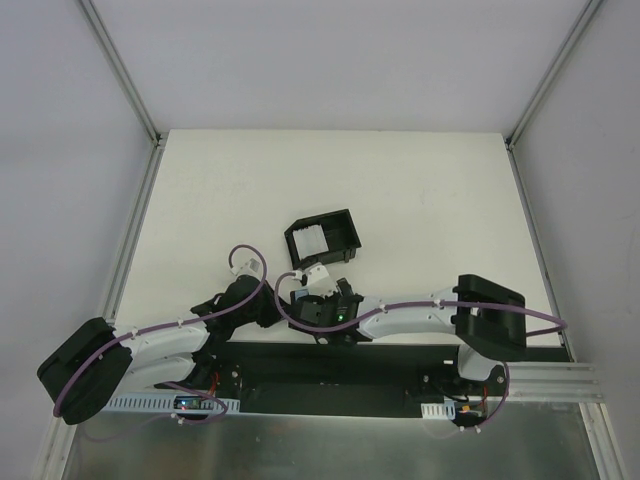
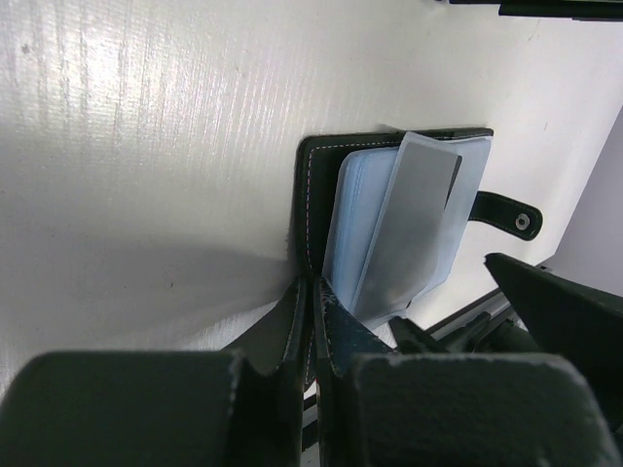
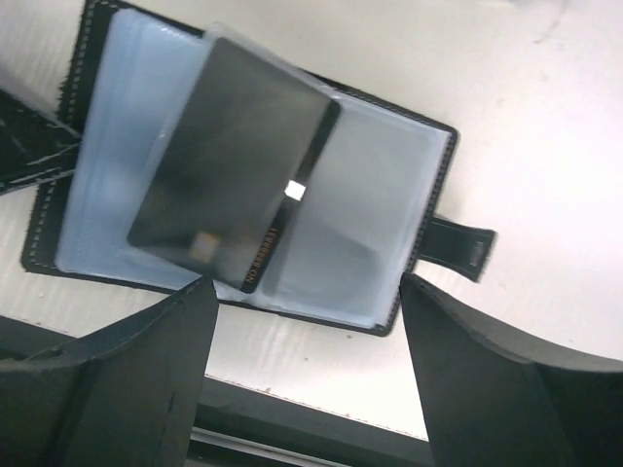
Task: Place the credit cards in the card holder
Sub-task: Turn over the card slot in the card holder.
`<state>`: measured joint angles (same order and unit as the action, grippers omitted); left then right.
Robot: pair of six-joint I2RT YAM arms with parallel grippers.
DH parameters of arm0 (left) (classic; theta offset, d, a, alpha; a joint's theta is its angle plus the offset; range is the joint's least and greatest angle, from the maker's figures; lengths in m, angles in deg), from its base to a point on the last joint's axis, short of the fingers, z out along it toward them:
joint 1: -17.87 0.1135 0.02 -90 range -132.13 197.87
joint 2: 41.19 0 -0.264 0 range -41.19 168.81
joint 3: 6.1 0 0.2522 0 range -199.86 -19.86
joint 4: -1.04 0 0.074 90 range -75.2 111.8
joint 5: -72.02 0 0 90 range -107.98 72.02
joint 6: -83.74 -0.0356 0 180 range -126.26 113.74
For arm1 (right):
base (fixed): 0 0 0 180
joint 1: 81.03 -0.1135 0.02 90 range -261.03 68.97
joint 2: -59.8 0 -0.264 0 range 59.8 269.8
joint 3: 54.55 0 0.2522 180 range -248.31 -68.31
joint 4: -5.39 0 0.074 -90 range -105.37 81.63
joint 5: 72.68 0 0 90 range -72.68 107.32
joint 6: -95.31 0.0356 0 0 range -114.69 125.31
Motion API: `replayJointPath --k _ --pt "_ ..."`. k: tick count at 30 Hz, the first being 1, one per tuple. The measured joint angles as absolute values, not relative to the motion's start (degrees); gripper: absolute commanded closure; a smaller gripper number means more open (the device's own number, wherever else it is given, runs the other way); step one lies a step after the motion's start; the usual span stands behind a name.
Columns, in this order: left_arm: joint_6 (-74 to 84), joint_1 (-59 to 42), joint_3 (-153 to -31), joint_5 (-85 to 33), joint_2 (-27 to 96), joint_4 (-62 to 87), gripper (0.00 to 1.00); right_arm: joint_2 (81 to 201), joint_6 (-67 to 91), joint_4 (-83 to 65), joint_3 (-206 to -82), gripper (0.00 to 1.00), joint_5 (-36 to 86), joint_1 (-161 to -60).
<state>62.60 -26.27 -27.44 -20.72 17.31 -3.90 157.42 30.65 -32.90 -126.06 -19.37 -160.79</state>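
The card holder [image 3: 375, 204] lay open on the white surface [image 2: 146, 146], one cover edge clamped in the left tool [image 2: 311, 297]. A grey credit card [image 3: 234, 165] sat askew among its clear sleeves beneath the right tool [image 3: 307, 292], whose jaws stood spread and empty.

**Count of items, by kind.**
- Arms: two, the left arm [image 1: 170, 345] and the right arm [image 1: 420, 315].
- Grippers: two, one per arm, the left gripper [image 2: 311, 297] and the right gripper [image 3: 307, 311]; each has two fingers.
- Purple cables: two, a left cable [image 1: 240, 255] and a right cable [image 1: 540, 320].
- Table [image 1: 450, 200]: one.
- Card holder [image 3: 375, 219]: one, with one strap [image 3: 458, 248] and one snap button [image 2: 524, 222]. Its clear sleeves overlap, so their number cannot be told.
- Card [image 3: 234, 165] at the sleeves: one.
- Box [image 1: 345, 232]: one. It holds a pale stack [image 1: 314, 240] too small to count.
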Motion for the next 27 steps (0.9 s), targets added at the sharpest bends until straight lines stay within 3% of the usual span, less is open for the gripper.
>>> replayJointPath --k 11,27 --pt "62.8 -26.3 -27.4 -20.7 17.4 -3.9 1.0 154.0 32.1 -34.3 -124.7 0.21 -22.6 -160.7" --pt "62.8 -26.3 -27.4 -20.7 17.4 -4.0 1.0 154.7 24.6 -24.4 -122.0 0.21 -12.6 -161.2"
